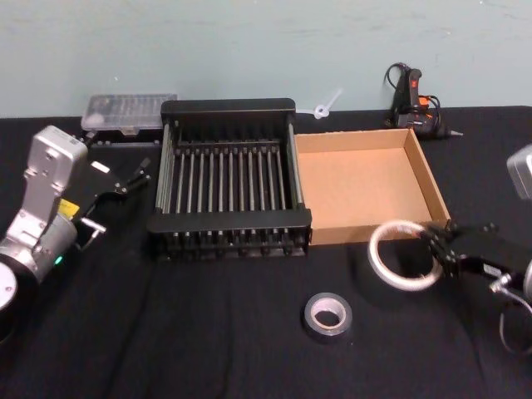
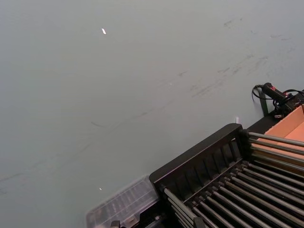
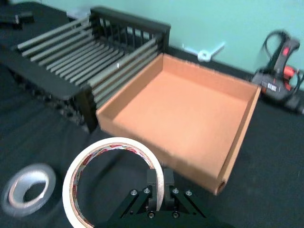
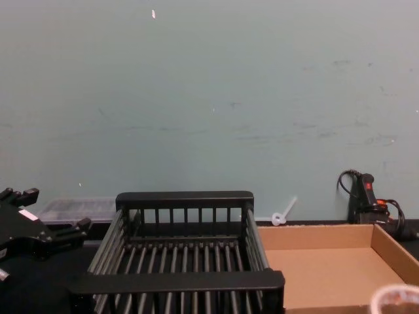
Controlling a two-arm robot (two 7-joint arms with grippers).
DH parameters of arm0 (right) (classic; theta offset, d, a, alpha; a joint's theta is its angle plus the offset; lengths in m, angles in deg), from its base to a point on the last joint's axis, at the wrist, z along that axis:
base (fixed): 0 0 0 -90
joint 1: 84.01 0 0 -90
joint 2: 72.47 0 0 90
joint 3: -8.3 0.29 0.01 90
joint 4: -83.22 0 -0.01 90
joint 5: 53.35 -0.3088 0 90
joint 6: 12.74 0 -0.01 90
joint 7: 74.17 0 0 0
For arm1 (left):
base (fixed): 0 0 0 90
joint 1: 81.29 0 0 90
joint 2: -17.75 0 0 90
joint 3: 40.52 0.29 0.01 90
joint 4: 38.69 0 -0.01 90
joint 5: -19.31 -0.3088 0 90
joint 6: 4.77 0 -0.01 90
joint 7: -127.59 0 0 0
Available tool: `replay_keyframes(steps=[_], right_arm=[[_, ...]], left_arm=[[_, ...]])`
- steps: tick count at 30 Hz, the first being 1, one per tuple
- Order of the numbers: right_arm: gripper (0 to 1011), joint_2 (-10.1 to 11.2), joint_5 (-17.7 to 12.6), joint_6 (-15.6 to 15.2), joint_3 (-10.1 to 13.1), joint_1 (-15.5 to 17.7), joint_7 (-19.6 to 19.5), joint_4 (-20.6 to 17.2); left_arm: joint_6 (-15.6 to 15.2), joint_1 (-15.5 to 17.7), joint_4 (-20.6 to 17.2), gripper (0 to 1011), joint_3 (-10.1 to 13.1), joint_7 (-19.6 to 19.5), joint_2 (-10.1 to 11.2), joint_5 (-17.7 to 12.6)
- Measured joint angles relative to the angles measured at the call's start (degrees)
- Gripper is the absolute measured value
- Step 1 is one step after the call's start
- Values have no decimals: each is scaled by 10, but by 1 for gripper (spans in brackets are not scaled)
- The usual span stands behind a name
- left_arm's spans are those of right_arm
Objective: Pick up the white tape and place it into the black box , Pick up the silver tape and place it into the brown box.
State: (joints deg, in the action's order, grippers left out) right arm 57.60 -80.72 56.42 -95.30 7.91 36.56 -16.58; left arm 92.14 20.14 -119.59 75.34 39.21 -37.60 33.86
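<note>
A pale blue-green wall runs across the far side, and it's scuffed with faint dark streaks and a few small white flecks. Below it, the table lies under a black cloth, reaching right up to the wall. Light falls evenly, soft, with no hard shadows. At the far left a clear plastic container sits; at the far right, a black-and-orange glue gun with its cord.
</note>
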Motion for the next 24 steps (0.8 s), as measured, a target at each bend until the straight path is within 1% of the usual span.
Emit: replay_keyframes(steps=[5,6,8,9,12,14,15,16,18,24], right_arm=[[95,-14,9,10,-12,-31,2,13],[95,-20,13,14,-16,-42,3,19],[95,-26,18,18,-21,-54,3,24],[95,-33,22,22,-25,-65,4,30],[95,-43,28,28,-33,-82,5,41],[95,-57,38,35,-43,-106,6,55],[95,-57,38,35,-43,-106,6,55],[95,-64,42,38,-48,-117,8,62],[95,-71,45,41,-53,-128,10,69],[95,-107,61,52,-80,-178,21,106]], left_arm=[[0,0,0,1001,0,0,0,0],[0,0,0,1001,0,0,0,0],[0,0,0,1001,0,0,0,0],[0,0,0,1002,0,0,0,0],[0,0,0,1002,0,0,0,0],[0,0,0,1001,0,0,0,0],[0,0,0,1001,0,0,0,0],[0,0,0,1001,0,0,0,0],[0,0,0,1001,0,0,0,0],[0,0,0,1001,0,0,0,0]])
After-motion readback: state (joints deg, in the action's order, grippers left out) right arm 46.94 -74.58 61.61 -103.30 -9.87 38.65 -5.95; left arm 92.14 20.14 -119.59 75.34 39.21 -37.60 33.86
